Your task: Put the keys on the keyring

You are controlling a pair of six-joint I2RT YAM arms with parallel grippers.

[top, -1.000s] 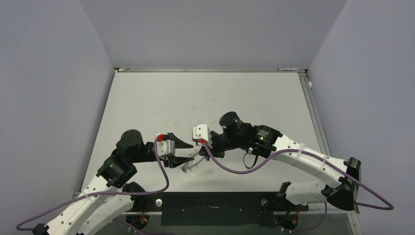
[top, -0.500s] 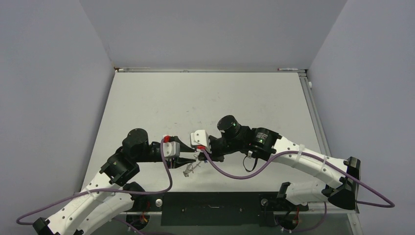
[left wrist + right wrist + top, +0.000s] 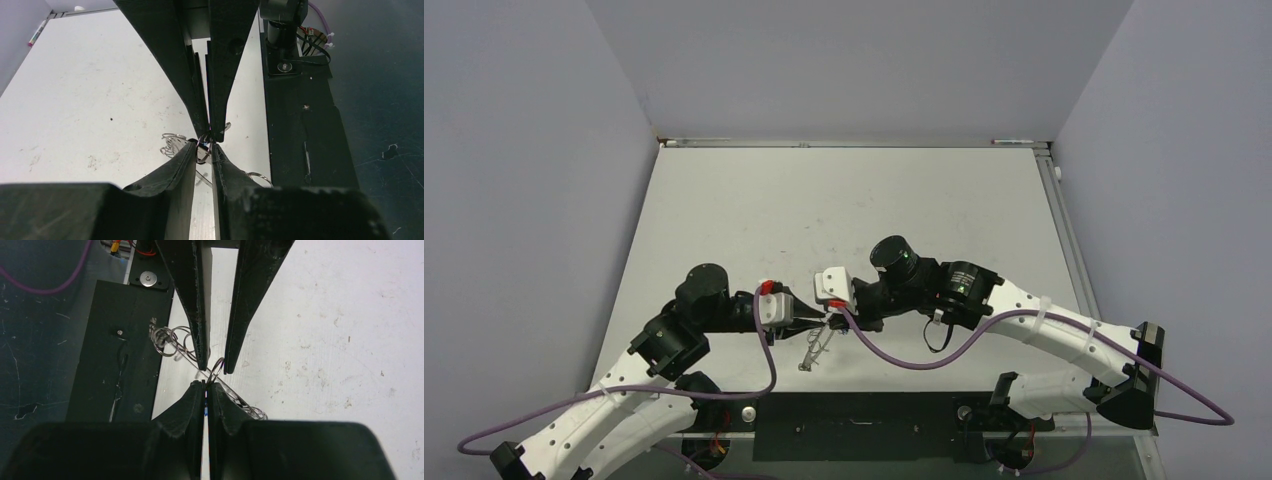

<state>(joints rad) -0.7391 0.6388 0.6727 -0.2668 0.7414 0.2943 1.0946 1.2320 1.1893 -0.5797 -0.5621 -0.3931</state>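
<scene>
The left claw (image 3: 203, 147) has closed in — now it is closing around a wire loop (image 3: 216, 370) of the keyring (image 3: 175, 340). The right claw (image 3: 205, 384) is squeezed tight on the keyring.

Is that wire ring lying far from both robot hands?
No: the keyring is right where the left gripper and right gripper meet.

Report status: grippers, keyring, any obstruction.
Right gripper shut on the keyring. Left gripper nearly shut around a wire loop, grip unclear. No keys made out. Nothing in the way.
</scene>
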